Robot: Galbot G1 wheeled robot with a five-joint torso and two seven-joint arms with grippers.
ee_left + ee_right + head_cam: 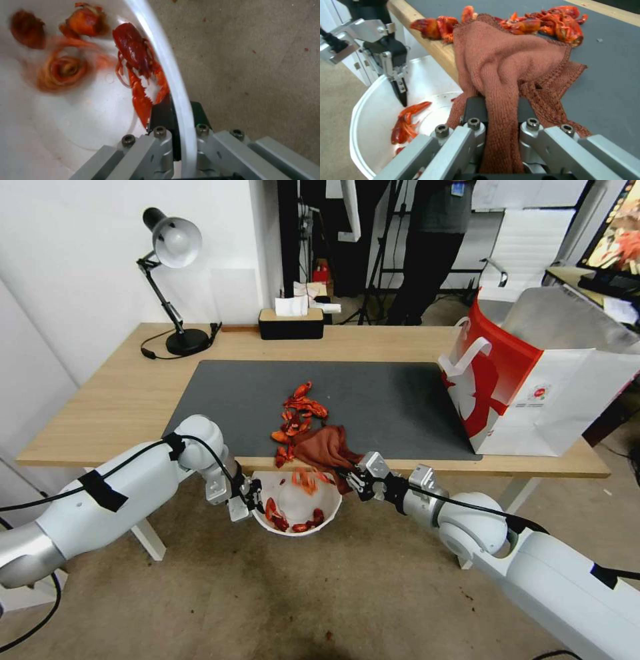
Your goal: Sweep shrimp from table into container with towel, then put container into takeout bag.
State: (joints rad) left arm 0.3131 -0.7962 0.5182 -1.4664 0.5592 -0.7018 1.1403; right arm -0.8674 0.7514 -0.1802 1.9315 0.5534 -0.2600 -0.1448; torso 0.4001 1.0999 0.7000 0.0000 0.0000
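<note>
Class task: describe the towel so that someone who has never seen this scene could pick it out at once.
Start at the long light wood table with its dark grey mat, and go to the near edge. There the small rust-red knitted towel drapes over the edge, pinched by the right gripper. Unlike the glossy, bright red-orange shrimp shells beside it, it is matte, soft and wrinkled.

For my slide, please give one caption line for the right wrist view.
Right gripper drags the towel over the table edge, shrimp ahead.
</note>
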